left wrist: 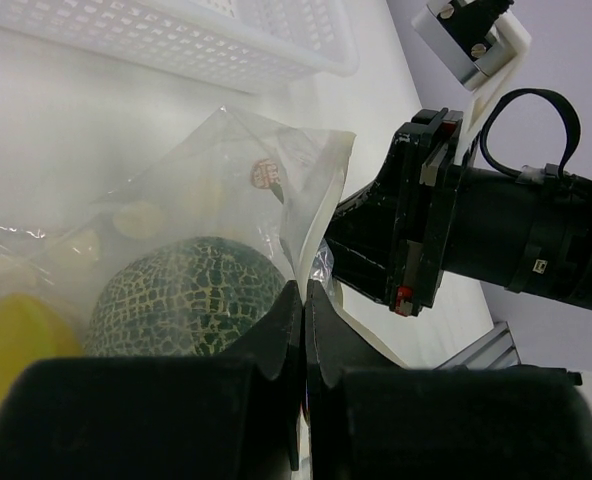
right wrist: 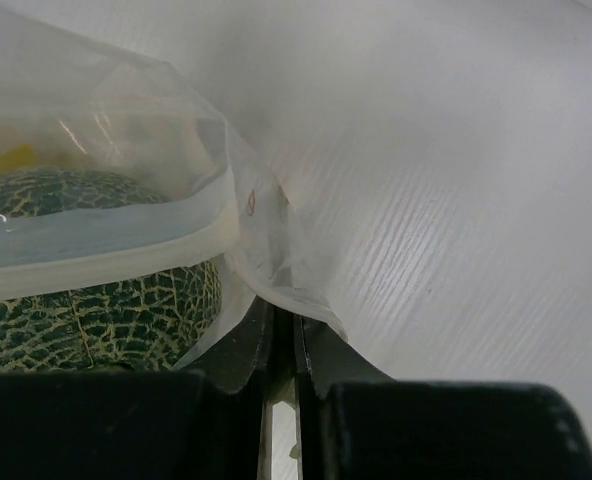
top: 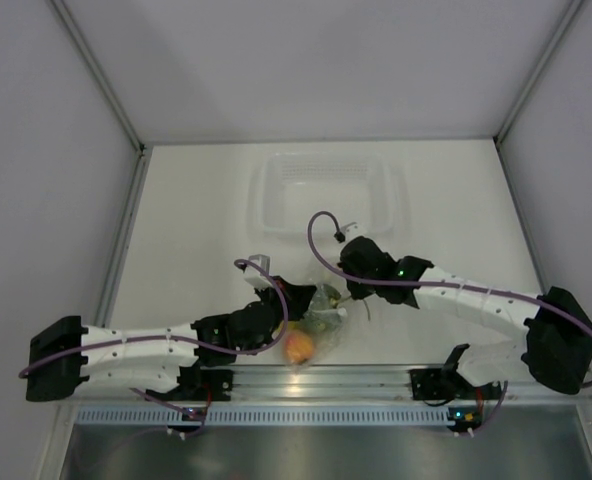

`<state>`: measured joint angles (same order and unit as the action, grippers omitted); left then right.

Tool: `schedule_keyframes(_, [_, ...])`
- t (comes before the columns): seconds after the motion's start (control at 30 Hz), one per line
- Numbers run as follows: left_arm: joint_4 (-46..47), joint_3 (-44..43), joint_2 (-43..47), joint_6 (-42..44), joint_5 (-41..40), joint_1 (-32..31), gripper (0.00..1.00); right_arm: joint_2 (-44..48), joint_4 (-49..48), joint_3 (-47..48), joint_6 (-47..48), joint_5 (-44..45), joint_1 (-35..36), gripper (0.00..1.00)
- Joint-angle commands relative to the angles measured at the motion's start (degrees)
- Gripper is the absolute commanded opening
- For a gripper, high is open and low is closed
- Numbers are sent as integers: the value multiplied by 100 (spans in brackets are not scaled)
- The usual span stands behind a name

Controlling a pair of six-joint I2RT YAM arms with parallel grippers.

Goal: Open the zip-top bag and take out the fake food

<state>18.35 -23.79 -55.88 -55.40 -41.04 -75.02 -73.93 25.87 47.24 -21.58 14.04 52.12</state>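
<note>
The clear zip-top bag (top: 321,318) lies near the table's front edge between my two grippers. Inside it show the mottled green melon (left wrist: 181,300), a yellow fruit (left wrist: 16,335) and an orange-red fruit (top: 298,347). My left gripper (left wrist: 305,290) is shut on one lip of the bag (left wrist: 306,215) at its mouth. My right gripper (right wrist: 284,318) is shut on a thin green stem at the mouth of the bag (right wrist: 266,255), with the melon (right wrist: 86,290) close at its left. In the top view the left gripper (top: 298,298) and right gripper (top: 348,280) face each other across the bag.
A rigid clear tub (top: 326,195) stands behind the bag at mid table; its perforated wall (left wrist: 176,40) shows in the left wrist view. The right arm's black wrist (left wrist: 476,235) is close on the right of the bag. The metal front rail (top: 326,380) runs just below.
</note>
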Motion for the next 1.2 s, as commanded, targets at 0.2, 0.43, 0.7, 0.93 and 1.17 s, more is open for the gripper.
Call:
schedule_keyframes(0.2, [116, -91, 68, 20, -106, -21, 0, 643, 444, 531, 277, 318, 53, 0])
schedule_keyframes(0.43, [99, -108, -28, 116, -115, -12, 0, 933, 1060, 1163, 611, 415, 114, 0])
schedule_keyframes(0.7, [99, -82, -160, 108, -19, -12, 0, 1161, 1456, 1744, 971, 907, 123, 0])
schedule_keyframes(0.93, [81, -20, -160, 99, 69, -12, 0, 1574, 1324, 2095, 1385, 1144, 114, 0])
schedule_keyframes(1.17, [72, 50, -178, 64, 26, -21, 0, 1899, 1105, 2131, 1210, 813, 62, 0])
